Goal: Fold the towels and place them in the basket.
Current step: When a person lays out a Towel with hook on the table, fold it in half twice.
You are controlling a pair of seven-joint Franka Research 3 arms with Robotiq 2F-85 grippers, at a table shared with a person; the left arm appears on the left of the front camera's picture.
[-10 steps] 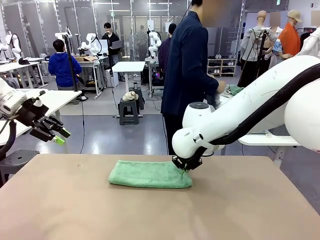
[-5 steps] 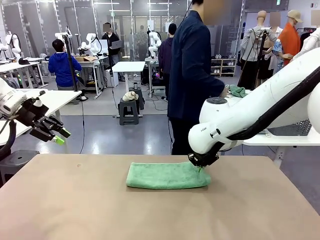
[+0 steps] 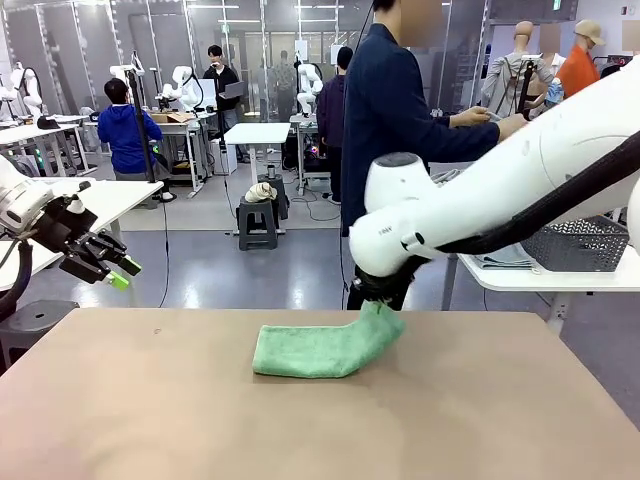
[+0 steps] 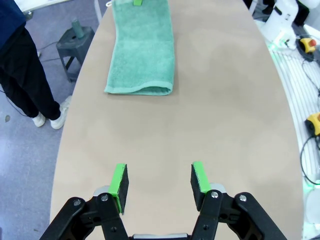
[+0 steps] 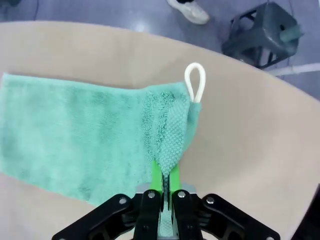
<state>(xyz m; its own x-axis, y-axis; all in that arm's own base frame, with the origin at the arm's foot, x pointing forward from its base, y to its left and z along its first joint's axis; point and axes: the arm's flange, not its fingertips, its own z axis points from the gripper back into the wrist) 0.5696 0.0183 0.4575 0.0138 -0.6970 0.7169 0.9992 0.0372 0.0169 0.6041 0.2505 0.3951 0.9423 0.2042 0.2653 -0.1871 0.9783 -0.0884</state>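
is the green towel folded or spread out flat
Folded: the towel is a narrow doubled strip on the table, one end pinched up by the right gripper.

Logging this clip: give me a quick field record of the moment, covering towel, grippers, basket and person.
towel: one, folded, on the table; the end with the white loop is raised off the surface
right gripper: shut on the towel's raised end
left gripper: open, empty, apart from the towel
basket: on a side table to the robot's right; contents cannot be told
person: at the far side, turned toward the side table, arm stretched over it
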